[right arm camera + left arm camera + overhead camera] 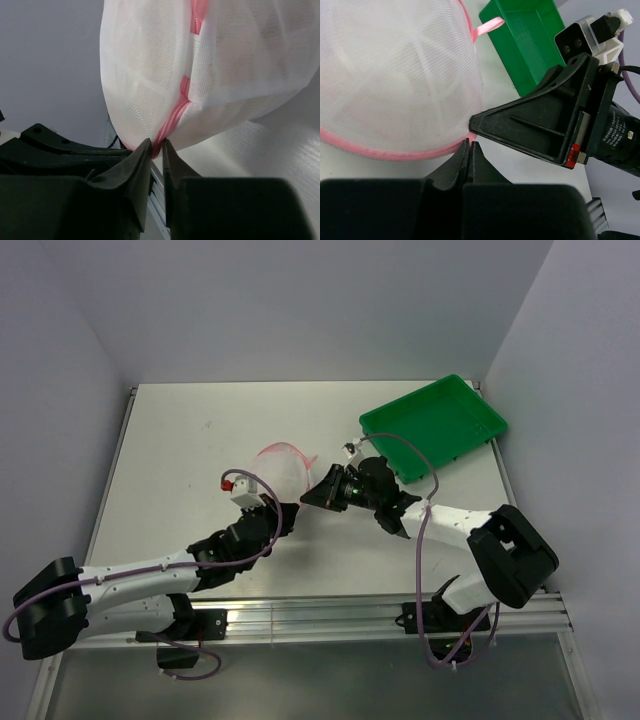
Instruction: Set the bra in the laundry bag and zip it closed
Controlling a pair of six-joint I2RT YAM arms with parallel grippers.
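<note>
1. Blunt and black, closest to the lens, the left gripper (469, 145) has its fingers pressed flat together. Their tips touch the bag's pink edge from below, and I cannot tell whether any mesh is caught between them.
2. Opposite it, the right gripper (158, 146) has its fingers drawn in to a thin slit. The pink band runs down into that slit, so it looks pinched there, with its tips almost meeting the left ones.
3. Past the right gripper's fingers lies the green tray (440, 420), apart from the bag.
4. Just beyond both sets of fingertips bulges the laundry bag (395, 75), made of see-through white mesh. Pale shapes show inside, but I cannot say they are the bra. To my eye it is feather-light and limp. It would follow any tug rather than resist, so one side needs anchoring while the other pulls.
5. Curving around the bag, the pink zipper rim (179, 105) seems the only firm part and so the sensible place to grip. The mesh beside it would likely stretch or slip. I cannot make out the slider.
6. Above the left fingertips, at the bag's far edge, a small pink ribbon loop (487, 26) sticks out, and it looks thin and floppy.
</note>
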